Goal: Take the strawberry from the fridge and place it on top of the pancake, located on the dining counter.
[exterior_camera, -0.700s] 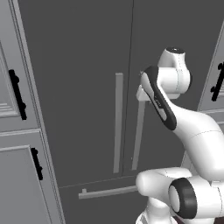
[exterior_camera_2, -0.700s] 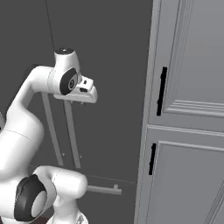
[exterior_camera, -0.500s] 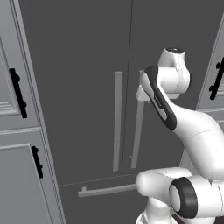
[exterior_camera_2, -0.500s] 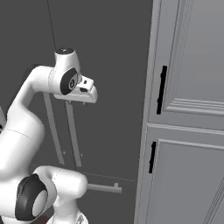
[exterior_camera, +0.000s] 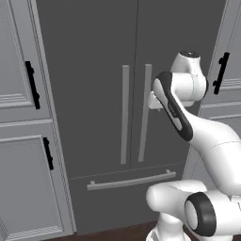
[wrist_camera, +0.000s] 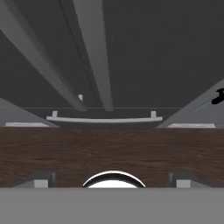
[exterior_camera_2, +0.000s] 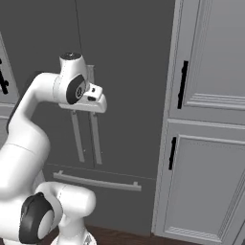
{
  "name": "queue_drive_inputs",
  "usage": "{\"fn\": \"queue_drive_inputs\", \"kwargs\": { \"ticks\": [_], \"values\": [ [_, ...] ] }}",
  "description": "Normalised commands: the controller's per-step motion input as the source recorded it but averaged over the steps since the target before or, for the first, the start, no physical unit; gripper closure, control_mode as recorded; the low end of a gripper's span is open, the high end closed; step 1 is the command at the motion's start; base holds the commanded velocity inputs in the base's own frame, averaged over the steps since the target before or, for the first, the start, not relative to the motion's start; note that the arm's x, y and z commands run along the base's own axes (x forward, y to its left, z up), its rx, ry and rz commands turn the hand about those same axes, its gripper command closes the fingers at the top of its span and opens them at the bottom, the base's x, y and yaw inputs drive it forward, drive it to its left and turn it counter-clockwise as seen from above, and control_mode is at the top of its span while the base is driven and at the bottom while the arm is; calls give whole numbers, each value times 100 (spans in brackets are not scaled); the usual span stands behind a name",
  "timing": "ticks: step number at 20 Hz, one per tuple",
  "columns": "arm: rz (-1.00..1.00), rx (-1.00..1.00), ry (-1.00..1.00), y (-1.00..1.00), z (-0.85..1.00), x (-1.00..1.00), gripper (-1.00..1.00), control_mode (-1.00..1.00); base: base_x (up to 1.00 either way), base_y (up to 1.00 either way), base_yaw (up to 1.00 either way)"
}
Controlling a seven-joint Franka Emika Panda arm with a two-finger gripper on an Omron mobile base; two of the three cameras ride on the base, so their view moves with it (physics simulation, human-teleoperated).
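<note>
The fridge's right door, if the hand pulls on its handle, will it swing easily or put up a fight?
The fridge door is tall and broad, so likely heavy. Its long vertical bar handle looks rigid, though smooth, so the open hand might slip. Both doors sit shut, so expect some initial resistance.

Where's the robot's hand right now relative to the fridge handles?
In the left base view, the hand is raised right beside the right door's long grey vertical bar handle on the closed dark grey two-door fridge, above the bottom drawer handle.
</note>
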Motion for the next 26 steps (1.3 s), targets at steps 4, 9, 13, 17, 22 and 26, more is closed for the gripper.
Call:
{"fn": "queue_drive_inputs", "kwargs": {
  "ticks": [4, 9, 13, 17, 22, 26],
  "values": [
    [0, 0, 0, 0, 0, 0, -100, 100, 0, 36, 0],
    [0, 0, 0, 0, 0, 0, -100, 100, -5, 16, 0],
    [0, 0, 0, 0, 0, 0, -100, 100, -54, 9, 0],
    [0, 0, 0, 0, 0, 0, -100, 100, -61, 9, 0],
    [0, 0, 0, 0, 0, 0, -100, 100, -5, 3, 0],
    [0, 0, -28, 0, -11, 44, -100, -100, 0, 0, 0]
  ]
}}
